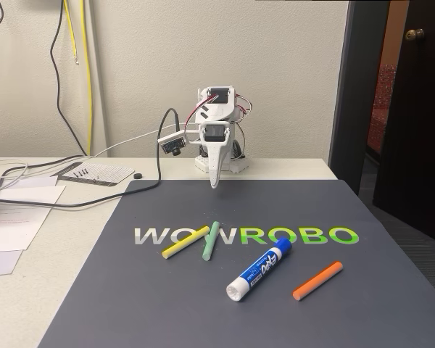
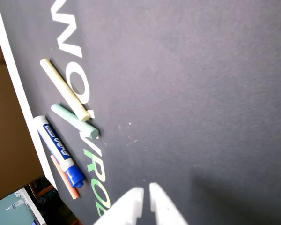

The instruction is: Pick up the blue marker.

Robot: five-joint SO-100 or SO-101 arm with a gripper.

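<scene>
The blue marker (image 1: 259, 269) lies nearest the fixed camera on the dark mat (image 1: 362, 304), white end toward the lens, cap pointing toward the lettering; an orange stick (image 1: 317, 280) lies just beside it, yellow stick (image 1: 185, 242) and green stick (image 1: 212, 241) close together near the logo. My pincer (image 1: 214, 183) hangs folded at the mat's far edge — well apart from the marker, holding nothing. The wrist view shows my fingertips (image 2: 131, 201) nearly together over bare mat — a slim gap the fixed view hides.

Office: desk papers (image 1: 14, 217), wall cables (image 1: 76, 72)
</scene>
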